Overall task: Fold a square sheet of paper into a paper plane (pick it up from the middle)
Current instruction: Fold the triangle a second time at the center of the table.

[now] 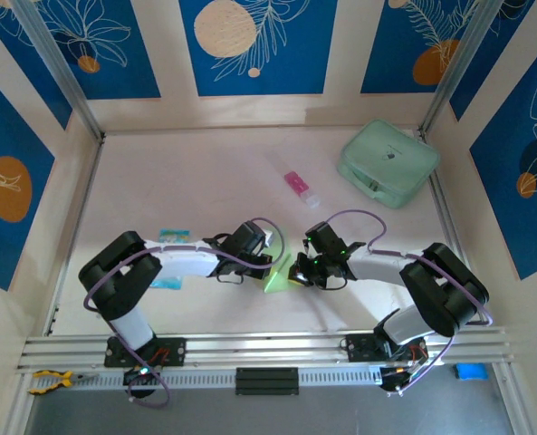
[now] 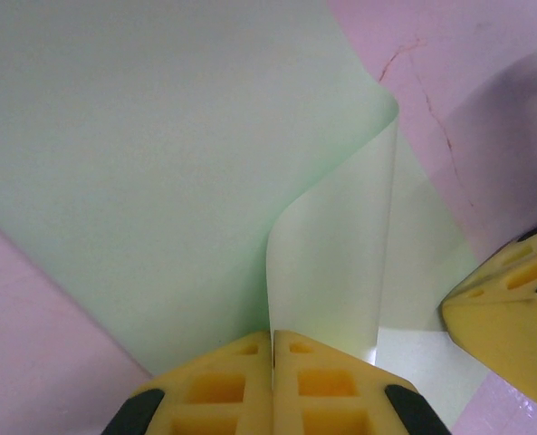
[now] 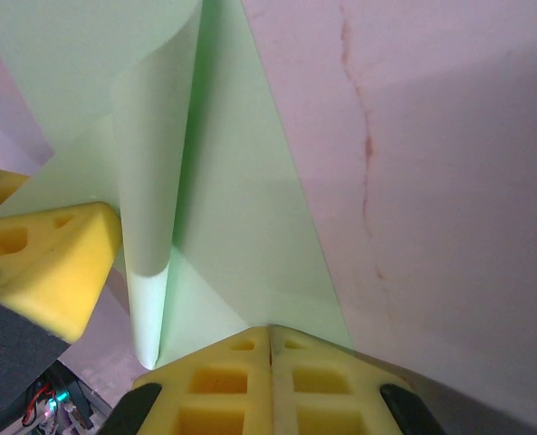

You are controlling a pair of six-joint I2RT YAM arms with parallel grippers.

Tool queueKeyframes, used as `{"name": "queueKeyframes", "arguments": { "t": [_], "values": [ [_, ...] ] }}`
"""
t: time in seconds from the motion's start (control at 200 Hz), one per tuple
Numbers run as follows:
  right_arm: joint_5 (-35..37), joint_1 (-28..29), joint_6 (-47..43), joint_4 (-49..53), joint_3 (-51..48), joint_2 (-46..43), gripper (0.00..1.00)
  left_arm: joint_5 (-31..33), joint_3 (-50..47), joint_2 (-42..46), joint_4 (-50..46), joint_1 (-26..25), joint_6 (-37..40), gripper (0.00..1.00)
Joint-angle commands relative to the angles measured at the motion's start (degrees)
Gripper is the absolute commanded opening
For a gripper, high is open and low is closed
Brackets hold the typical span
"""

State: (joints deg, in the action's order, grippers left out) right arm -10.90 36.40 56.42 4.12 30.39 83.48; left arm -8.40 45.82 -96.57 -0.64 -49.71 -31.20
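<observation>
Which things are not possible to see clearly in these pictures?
- Left wrist: the left gripper hides where it pinches the square sheet of paper.
- Right wrist: the right gripper hides whether it pinches or only presses the sheet.
- Top external: both grippers cover most of the sheet.

Two robot arms reach inward from their bases, elbows bent outward, wrists meeting low in the middle. The left gripper (image 1: pixel 270 265) has its yellow fingers (image 2: pixel 223 385) pressed together, pinching the square sheet of paper (image 2: pixel 159 163). The right gripper (image 1: pixel 297 270), just beside it, is also closed, its fingertips (image 3: pixel 322 385) against the sheet
</observation>
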Motion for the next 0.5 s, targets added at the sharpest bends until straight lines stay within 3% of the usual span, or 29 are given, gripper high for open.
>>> {"name": "queueKeyframes", "arguments": {
  "t": [0.0, 0.495],
  "values": [
    [1.7, -0.2, -0.8, 4.4, 0.1, 1.2, 0.03, 1.8, -0.9, 0.8, -1.1, 0.6, -0.9, 0.06],
    [1.7, -0.2, -0.9, 4.8, 0.1, 1.2, 0.03, 3.3, -2.5, 2.9, 0.3, 0.8, -1.5, 0.06]
  ]
}}
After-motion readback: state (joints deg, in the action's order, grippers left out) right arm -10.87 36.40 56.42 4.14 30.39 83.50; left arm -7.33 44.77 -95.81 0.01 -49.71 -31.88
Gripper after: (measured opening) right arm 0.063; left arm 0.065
